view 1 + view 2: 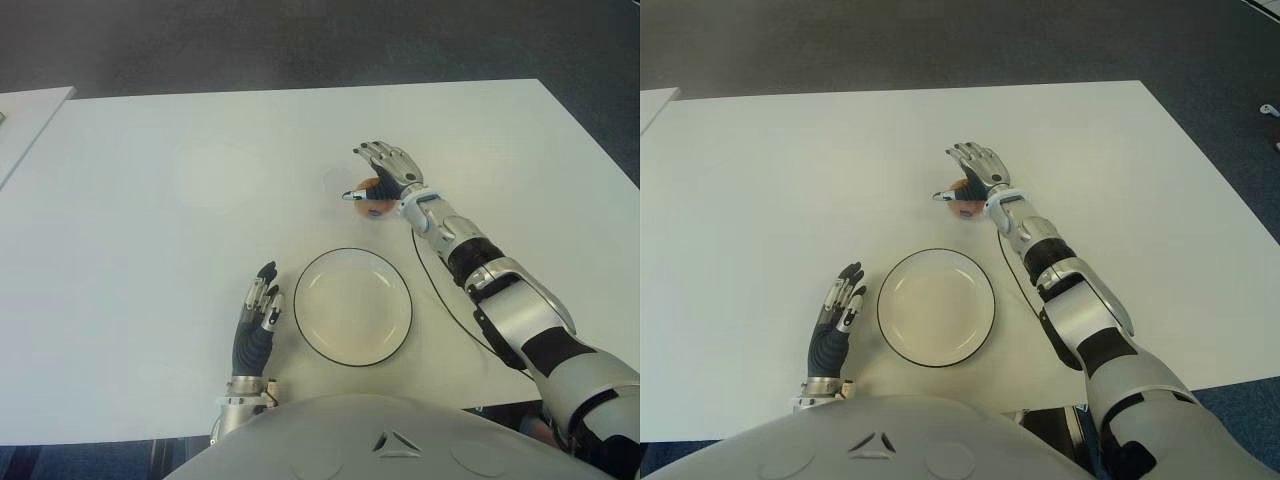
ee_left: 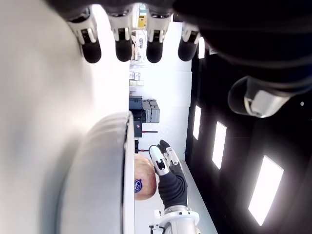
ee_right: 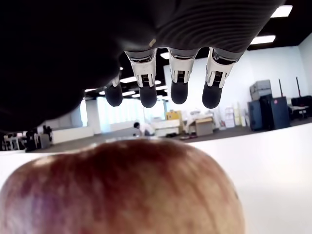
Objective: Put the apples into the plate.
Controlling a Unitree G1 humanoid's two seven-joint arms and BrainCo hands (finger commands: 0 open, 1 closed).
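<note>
One red-brown apple (image 1: 364, 199) with a small sticker sits on the white table (image 1: 150, 230), just beyond the white, black-rimmed plate (image 1: 352, 306). My right hand (image 1: 383, 167) is over the apple, fingers stretched out above it and thumb beside it, open and not closed on it. Seen from the right wrist, the apple (image 3: 122, 190) fills the lower part, with the fingertips (image 3: 179, 92) hanging apart above it. My left hand (image 1: 258, 312) shows open to the left of the plate, fingers straight. The plate holds nothing.
A thin black cable (image 1: 440, 296) runs over the table beside my right forearm, right of the plate. A second white table's corner (image 1: 25, 115) shows at the far left. Dark carpet (image 1: 300, 40) lies beyond the table's far edge.
</note>
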